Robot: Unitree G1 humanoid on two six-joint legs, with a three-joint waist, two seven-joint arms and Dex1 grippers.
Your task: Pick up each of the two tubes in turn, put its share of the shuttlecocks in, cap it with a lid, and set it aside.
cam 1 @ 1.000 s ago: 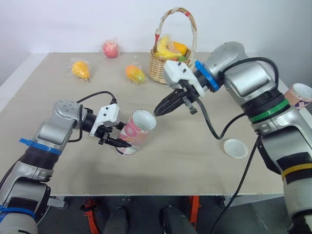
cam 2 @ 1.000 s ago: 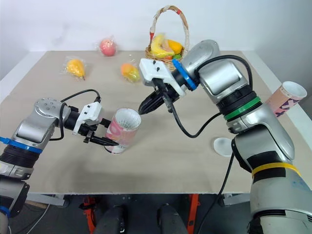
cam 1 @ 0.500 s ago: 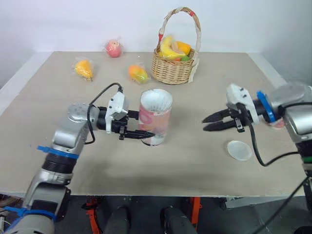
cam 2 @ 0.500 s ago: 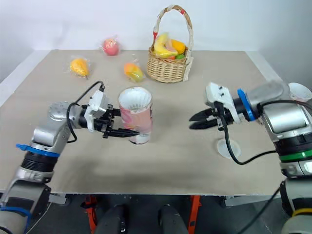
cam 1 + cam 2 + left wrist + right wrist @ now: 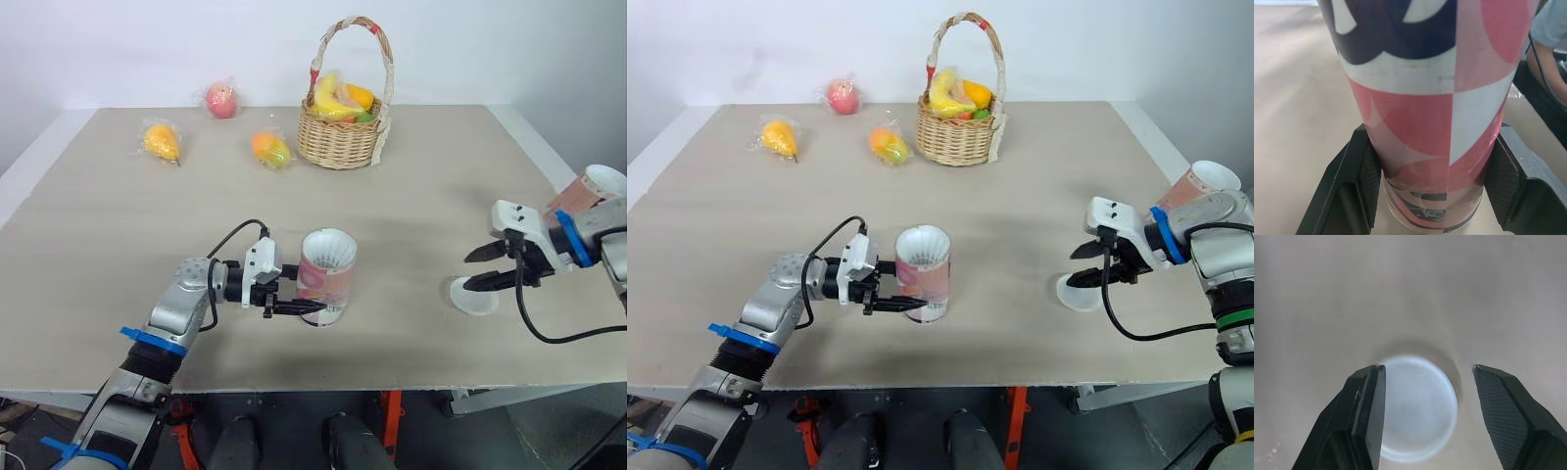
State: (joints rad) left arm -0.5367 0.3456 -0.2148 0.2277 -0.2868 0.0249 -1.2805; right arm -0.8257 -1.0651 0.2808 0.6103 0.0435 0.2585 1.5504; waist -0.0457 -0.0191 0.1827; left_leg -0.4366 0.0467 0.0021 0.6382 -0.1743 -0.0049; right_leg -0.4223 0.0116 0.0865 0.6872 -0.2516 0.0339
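A pink, white and navy tube (image 5: 326, 289) stands upright on the table near the front middle, its open mouth showing white inside. My left gripper (image 5: 306, 305) is shut on its lower part; in the left wrist view both pads (image 5: 1369, 178) press against the tube's (image 5: 1435, 122) sides. A round white lid (image 5: 473, 296) lies flat at the front right. My right gripper (image 5: 466, 271) hovers just over it, open, and its fingers (image 5: 1369, 406) straddle the lid (image 5: 1418, 409) in the right wrist view. A second tube (image 5: 588, 189) stands upright at the table's right edge.
A wicker basket (image 5: 343, 142) of fruit stands at the back middle. Three wrapped fruits lie at the back left: a red one (image 5: 221, 99), a yellow one (image 5: 162, 140) and an orange one (image 5: 271, 149). A person's sleeve (image 5: 1552, 29) shows beyond the table.
My right gripper left the tube's mouth, swung right, opened and dropped over the lid. My left arm brought the tilted tube upright onto the table. The camera also shifted.
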